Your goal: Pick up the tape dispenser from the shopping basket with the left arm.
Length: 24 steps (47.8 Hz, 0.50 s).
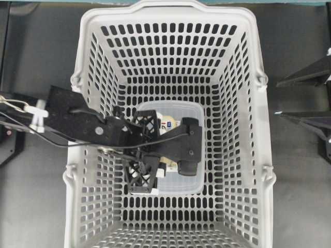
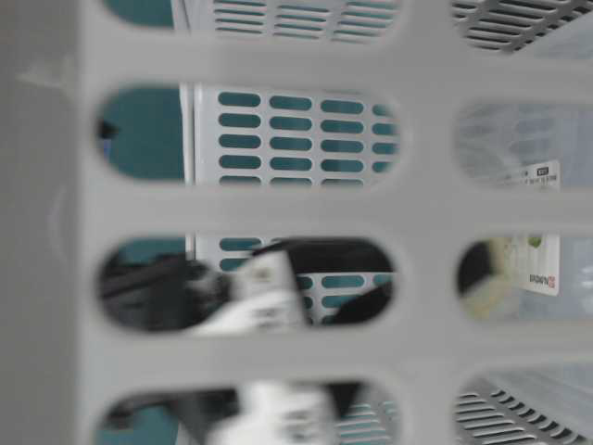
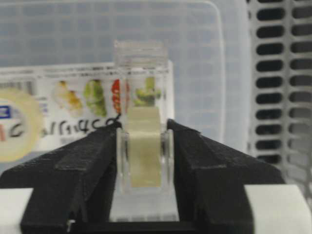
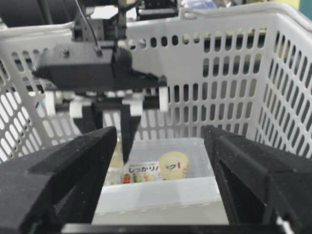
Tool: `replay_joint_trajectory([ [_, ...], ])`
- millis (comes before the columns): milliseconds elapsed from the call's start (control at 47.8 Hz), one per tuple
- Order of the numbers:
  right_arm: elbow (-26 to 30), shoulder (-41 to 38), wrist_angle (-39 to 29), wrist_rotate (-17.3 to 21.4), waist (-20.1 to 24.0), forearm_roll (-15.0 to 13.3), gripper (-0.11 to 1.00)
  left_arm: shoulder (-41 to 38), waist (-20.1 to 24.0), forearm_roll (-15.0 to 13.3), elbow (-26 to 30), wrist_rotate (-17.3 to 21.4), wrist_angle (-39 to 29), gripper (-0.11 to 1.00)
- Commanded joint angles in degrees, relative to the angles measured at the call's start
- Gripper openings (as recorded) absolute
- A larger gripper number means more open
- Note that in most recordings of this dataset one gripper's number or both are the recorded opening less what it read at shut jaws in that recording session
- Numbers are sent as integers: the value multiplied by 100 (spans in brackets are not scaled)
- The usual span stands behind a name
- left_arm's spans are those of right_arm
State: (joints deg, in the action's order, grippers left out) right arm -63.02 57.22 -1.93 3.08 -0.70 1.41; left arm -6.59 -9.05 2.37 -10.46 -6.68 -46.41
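Two black fingers of the left arm, which reaches into the shopping basket from 9 o'clock in the overhead view, press against the flat sides of the tape dispenser. The jaws are narrow and closed on it. This small clear holder, with its pale roll, stands on edge between them. Its long axis seems to run away from the wrist camera, toward 3 o'clock, so the grip spans its thin width. Beneath it lies a translucent lidded container with a printed label on the basket floor; whether the dispenser has lifted off cannot be told. At 3 o'clock, outside the basket, the right arm waits with its jaws wide.
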Motion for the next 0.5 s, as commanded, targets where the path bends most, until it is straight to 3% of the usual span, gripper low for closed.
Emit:
replay_joint_trajectory([
  [0,123,-26,44,9,18,9,70,343,-18,18,580,114,-448,29],
  [293,132,-18,62,9,18,18,70,483,18,18,2522,202,-2408,29],
  [481,123,0,97,9,18,18,70,422,26,18,2663,193,-2531,29],
])
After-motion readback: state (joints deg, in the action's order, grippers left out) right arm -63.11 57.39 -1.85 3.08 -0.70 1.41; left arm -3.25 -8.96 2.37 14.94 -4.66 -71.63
